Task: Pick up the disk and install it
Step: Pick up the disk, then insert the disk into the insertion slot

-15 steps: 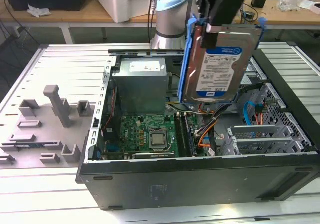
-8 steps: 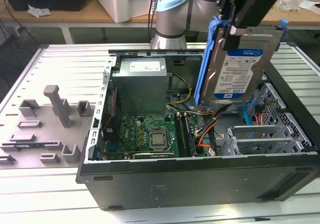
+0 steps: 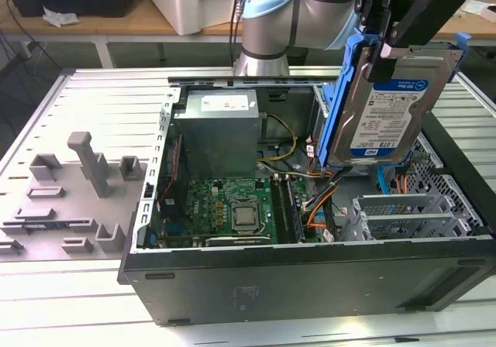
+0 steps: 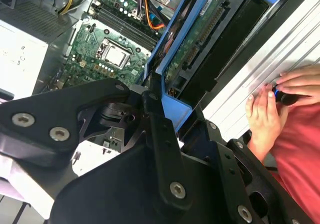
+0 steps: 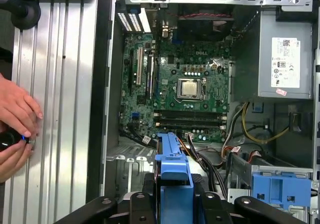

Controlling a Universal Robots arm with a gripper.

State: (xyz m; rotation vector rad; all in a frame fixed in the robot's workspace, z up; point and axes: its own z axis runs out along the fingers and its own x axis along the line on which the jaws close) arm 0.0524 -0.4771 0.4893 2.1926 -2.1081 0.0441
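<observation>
The disk (image 3: 391, 107), a silver drive with a blue-and-white label in a blue carrier frame, hangs upright and slightly tilted above the open computer case (image 3: 310, 285), over its side on the exterior view's right. My gripper (image 3: 407, 41) is shut on its upper edge. In the second wrist view the black fingers (image 4: 160, 119) clamp the blue frame of the disk (image 4: 192, 39). The first wrist view shows the disk's blue edge (image 5: 172, 169) end-on between the fingers, above the case's drive-bay corner.
Inside the case lie a grey power-supply box (image 3: 215, 134), a green motherboard (image 3: 232, 207), cables and a metal drive cage (image 3: 403, 215) with a blue bracket (image 5: 280, 189). A grey fixture plate (image 3: 70, 192) sits beside it. A person's hands (image 5: 17, 129) rest on the ribbed table.
</observation>
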